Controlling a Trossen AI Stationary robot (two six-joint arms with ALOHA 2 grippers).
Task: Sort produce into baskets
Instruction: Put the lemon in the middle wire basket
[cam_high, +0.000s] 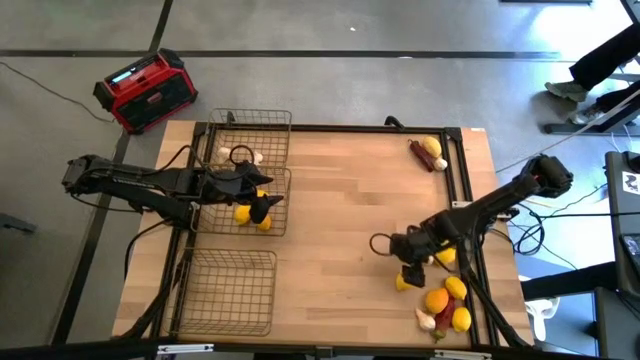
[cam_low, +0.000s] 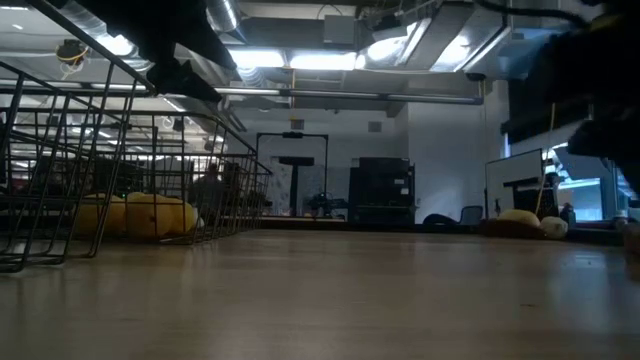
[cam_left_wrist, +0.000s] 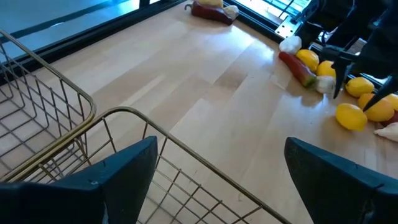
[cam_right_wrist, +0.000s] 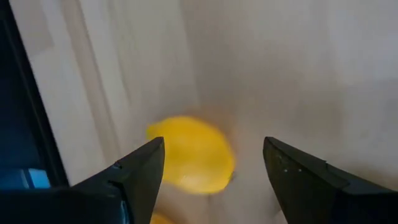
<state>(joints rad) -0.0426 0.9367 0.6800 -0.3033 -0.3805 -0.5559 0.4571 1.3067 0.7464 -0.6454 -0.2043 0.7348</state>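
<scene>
Hovering — right gripper (cam_right_wrist: 211, 162) over lemon (cam_right_wrist: 191, 154) | fingers apart, lemon between them — not gripped

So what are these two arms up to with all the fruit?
They are sorting produce into wire baskets. The right end effector hangs open over a lemon near the pile at the table's right front, not yet gripping it. The left end effector is open and empty above the middle basket, which holds a few lemons. The far basket holds whitish pieces, perhaps garlic; the near basket looks empty. A few items lie at the far right.
</scene>
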